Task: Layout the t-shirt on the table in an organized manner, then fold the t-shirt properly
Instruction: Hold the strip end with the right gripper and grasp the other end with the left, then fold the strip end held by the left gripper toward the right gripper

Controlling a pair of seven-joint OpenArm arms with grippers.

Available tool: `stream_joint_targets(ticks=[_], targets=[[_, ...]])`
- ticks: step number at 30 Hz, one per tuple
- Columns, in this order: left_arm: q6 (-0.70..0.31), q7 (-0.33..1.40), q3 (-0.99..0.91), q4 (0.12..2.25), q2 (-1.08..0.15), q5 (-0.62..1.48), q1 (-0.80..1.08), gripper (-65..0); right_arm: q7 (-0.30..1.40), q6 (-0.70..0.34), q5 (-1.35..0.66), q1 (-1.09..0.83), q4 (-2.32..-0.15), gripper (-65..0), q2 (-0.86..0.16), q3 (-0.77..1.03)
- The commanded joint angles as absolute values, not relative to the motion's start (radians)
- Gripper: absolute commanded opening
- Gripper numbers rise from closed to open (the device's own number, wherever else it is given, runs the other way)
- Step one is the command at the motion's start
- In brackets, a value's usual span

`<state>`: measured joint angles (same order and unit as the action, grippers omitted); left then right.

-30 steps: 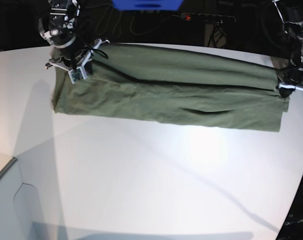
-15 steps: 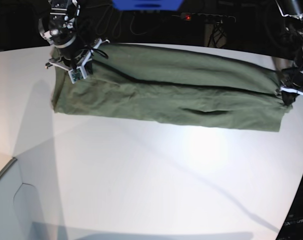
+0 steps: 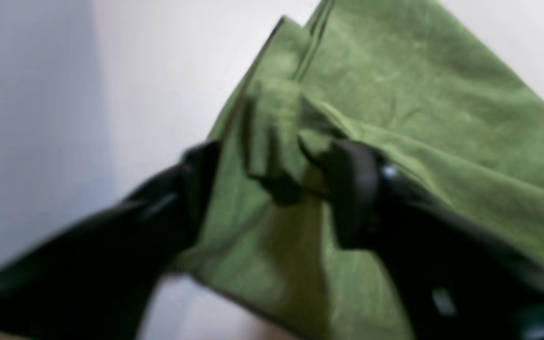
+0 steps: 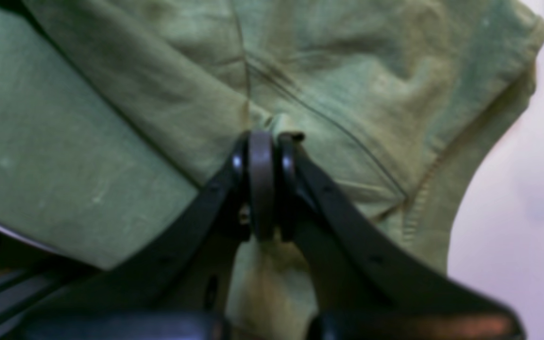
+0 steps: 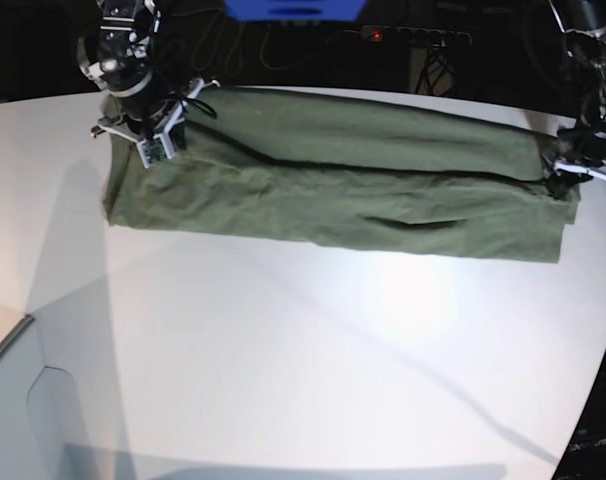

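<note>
On the base view's left, your right gripper (image 4: 262, 141) is pressed tight on a bunched pinch of the t-shirt (image 5: 333, 180), which lies as a long folded band across the far part of the table (image 5: 303, 360). The cloth is soft, light and limp, so expect sagging; grip at seams or corners. At the other end, your left gripper (image 3: 272, 174) stands parted around a fold.

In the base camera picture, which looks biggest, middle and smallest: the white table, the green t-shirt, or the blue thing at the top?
1. the table, by far the largest.
2. the t-shirt, a long band across it.
3. the blue thing, smallest; cut off by the frame edge, so partly unseen.
</note>
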<state>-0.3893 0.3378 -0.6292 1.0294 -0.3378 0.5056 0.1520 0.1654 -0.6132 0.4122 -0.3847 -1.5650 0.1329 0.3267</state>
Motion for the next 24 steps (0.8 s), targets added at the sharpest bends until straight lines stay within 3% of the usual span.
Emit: stream_joint_targets(ticks=[1,5,13,24], targets=[[-0.397,0.318,-0.636,1.044,-0.361,0.516,0.148,-20.5,0.150,-0.621,0.404,-0.381,-1.580,-65.0,0.133,0.326],[-0.397,0.325,-0.634,1.041,-0.374,0.515,0.119,-13.1,0.150,-0.621,0.404,-0.381,-1.580,-65.0,0.133,0.325],[-0.390,0.323,-0.631,1.001,-0.380,0.512,0.084,-13.1,0.150,-0.621,0.404,-0.381,-1.580,-65.0,0.130,0.329],[-0.397,0.317,-0.630,0.848,-0.352,0.297,-0.010,-13.4,0.150,-0.621,0.404,-0.381,-1.580,-65.0,0.130,0.329]])
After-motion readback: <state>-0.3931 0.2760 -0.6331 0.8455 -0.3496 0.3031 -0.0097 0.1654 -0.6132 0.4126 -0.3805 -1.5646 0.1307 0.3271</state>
